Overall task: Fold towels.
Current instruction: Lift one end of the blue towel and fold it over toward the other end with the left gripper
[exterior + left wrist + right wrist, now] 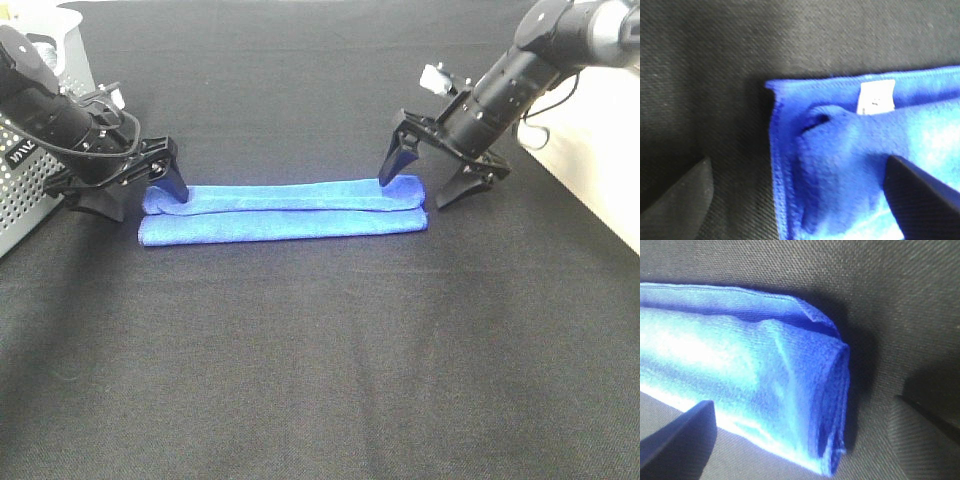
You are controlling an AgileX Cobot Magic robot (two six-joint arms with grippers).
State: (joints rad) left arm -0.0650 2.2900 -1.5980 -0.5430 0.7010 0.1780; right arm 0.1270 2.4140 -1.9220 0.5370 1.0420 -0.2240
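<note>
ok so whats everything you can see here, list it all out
towel: 1, blue, folded into a long strip, mid-table, running left to right
label: 1, white, sewn at the towel's left end
basket: 1, white, perforated, far left edge of the table
tablecloth: 1, black, covering the table
left pincer: 1, black, open, fingers either side of the towel's left end
right pincer: 1, black, open, fingers either side of the towel's right end
</note>
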